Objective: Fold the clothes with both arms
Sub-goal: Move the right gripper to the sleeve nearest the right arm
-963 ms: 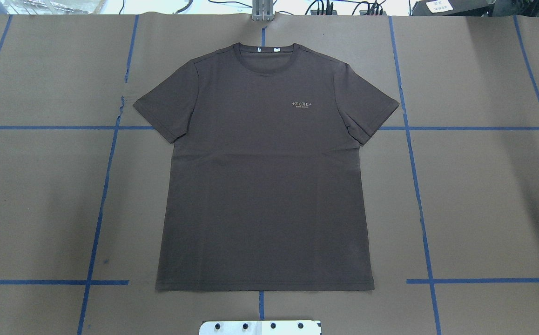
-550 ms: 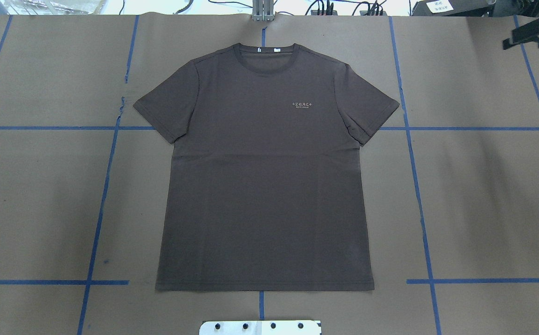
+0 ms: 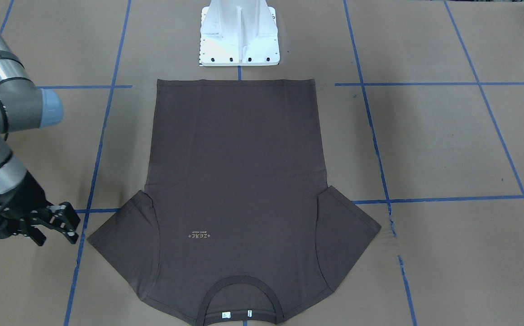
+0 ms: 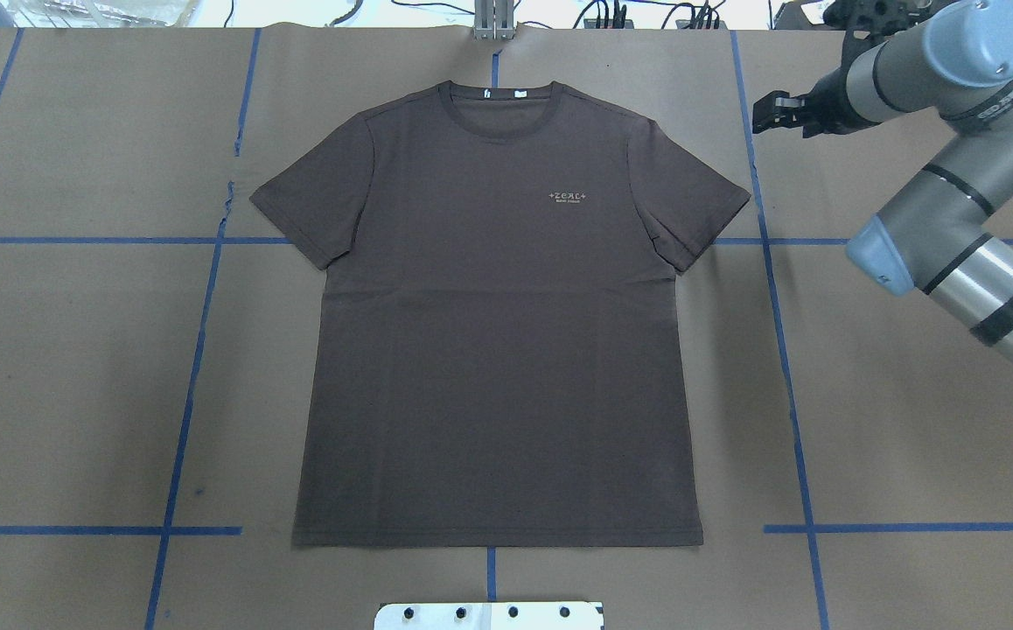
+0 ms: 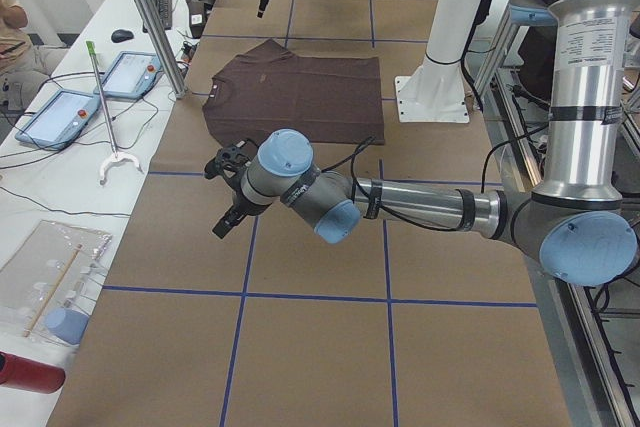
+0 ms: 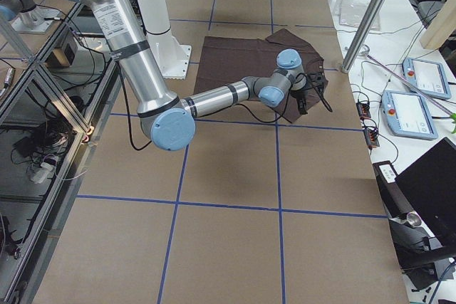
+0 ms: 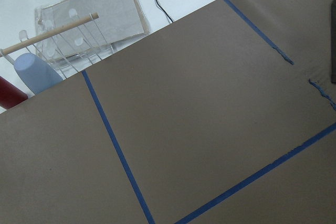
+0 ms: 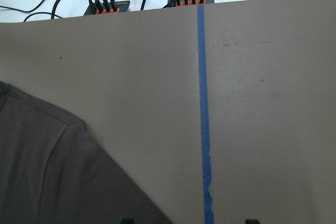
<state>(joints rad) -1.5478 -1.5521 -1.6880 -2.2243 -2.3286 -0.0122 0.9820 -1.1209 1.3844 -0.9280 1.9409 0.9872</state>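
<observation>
Although the right tool shows in most views, the right wrist camera catches only the very ends of its fingertips. They are cut off by the bottom edge and set far apart with nothing between them, so the tool is released. It hangs over bare table, just beside the sleeve on the robot's right and off the cloth. How high it stands above the paper is hard to judge. The right arm runs out of the overhead view at the right edge.

The T-shirt lies flat and face up in the middle of the table. Its hem is toward the robot's base and its collar toward the far side. The chest logo is too small to read, and the white neck labels are only specks.

The left tool appears only in the left side view, over bare table well apart from the shirt on the robot's left. From there I cannot tell whether it is released or clenched. Its own camera shows none of its fingers clearly, only brown paper, blue tape, a blue cup and a wooden stick off the table's edge. The overhead and front views miss the left arm altogether.
</observation>
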